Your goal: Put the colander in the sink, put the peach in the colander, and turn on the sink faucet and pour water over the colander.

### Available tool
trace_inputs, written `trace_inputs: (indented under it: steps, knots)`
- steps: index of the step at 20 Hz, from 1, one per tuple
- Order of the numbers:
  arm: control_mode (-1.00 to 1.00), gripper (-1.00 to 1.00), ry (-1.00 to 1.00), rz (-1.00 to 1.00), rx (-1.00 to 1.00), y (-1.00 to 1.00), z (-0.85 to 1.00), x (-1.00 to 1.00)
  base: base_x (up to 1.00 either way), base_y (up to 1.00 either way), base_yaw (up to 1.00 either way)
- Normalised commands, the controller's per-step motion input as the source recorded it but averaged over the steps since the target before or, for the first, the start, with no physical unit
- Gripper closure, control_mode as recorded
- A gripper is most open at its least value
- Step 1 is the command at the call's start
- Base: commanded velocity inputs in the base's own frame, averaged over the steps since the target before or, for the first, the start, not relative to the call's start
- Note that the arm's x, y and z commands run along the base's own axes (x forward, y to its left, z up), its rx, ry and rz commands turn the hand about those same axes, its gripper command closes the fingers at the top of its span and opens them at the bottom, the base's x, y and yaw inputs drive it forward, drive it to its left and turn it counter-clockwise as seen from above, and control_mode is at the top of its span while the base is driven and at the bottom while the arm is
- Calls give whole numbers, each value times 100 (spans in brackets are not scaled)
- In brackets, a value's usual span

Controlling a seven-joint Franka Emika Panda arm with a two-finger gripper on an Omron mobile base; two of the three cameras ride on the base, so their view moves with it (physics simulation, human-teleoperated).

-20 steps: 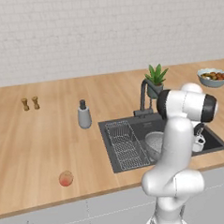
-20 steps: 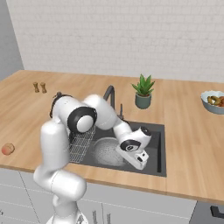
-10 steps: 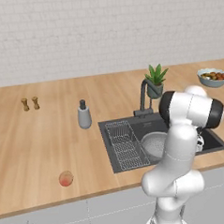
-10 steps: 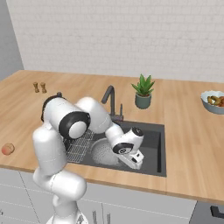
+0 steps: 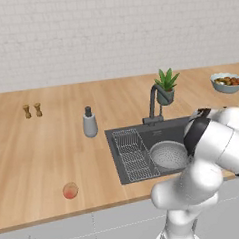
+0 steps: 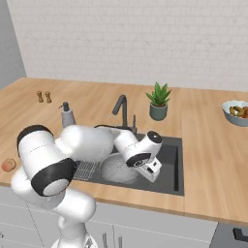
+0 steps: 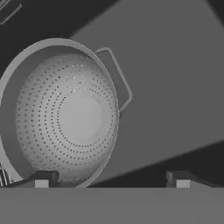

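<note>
With colander [image 5: 168, 155] in sink [image 6: 173, 160], your tool [image 6: 153, 170] wide open, empty; peach [image 5: 70, 190] far left on bench [image 5: 38, 151].

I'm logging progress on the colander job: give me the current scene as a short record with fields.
colander: upright in the sink, empty, beside the wire rack
peach: on the counter near its front edge, left of the sink
faucet: behind the sink, no water running
gripper: open over the sink, holding nothing, one fingertip over the colander's rim
step done: colander in sink
steps left: peach into colander, water on
</note>
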Motion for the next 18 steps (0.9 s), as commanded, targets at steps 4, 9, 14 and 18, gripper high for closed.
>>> trace_inputs:
  steps: [4,9,14,18]
  knots:
    - [-100,-100,-20,0,0,0,100,-63,0,0,0]
    - [-100,-100,-15,0,0,32,100,-62,0,0,0]
    - [-100,-100,-2,7,-1,92,95,-44,0,0,0]
    - [-100,-100,1,13,-7,100,64,-11,0,0,0]
